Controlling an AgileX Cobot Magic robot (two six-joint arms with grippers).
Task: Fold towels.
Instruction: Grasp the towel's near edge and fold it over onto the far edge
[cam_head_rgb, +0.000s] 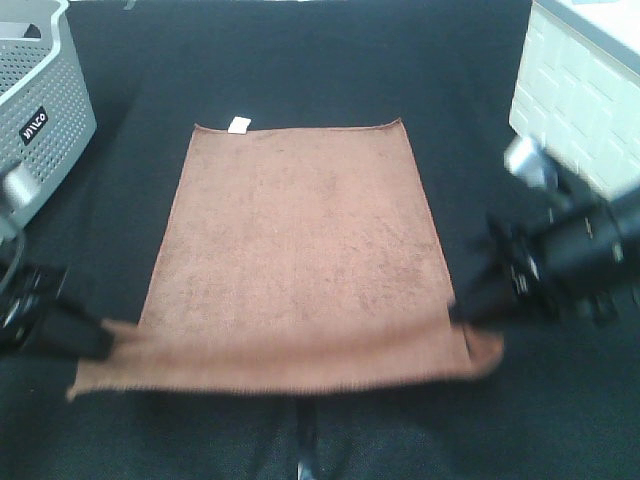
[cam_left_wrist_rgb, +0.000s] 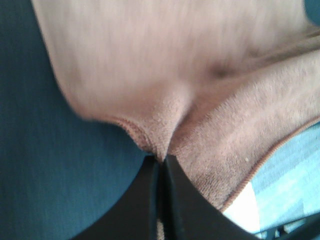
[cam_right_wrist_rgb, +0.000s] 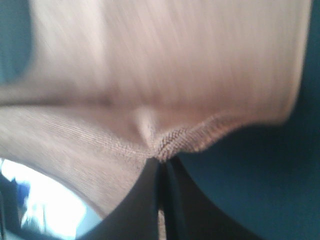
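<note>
Our left hand (cam_left_wrist_rgb: 160, 159) is clenched on the towel (cam_head_rgb: 295, 240) at its near left corner, and the wrist view shows the cloth pinched in from the hem with the corner hanging past the tips. Our right hand (cam_right_wrist_rgb: 161, 162) is closed the same way on the near right corner, again in from the stitching. That hold is our first worry: we judge that a pull toward the far edge could drag a corner free, and one side would drop.

Between the two hands the near edge is raised off the worktop (cam_head_rgb: 300, 60) as a narrow band, while the rest of the towel lies flat. If we carry one hand ahead of the other, the fold would come down skewed. If we bring them too close together, the middle would sag and crease. A low pass could also drag the flat part and shift the far edge, where the tag (cam_head_rgb: 239, 124) sits.

For room, the dark worktop beyond the far edge is open. The basket (cam_head_rgb: 45, 110) stands well off at the far left, and a white block (cam_head_rgb: 570, 100) stands at the far right, close to our right arm's side.
</note>
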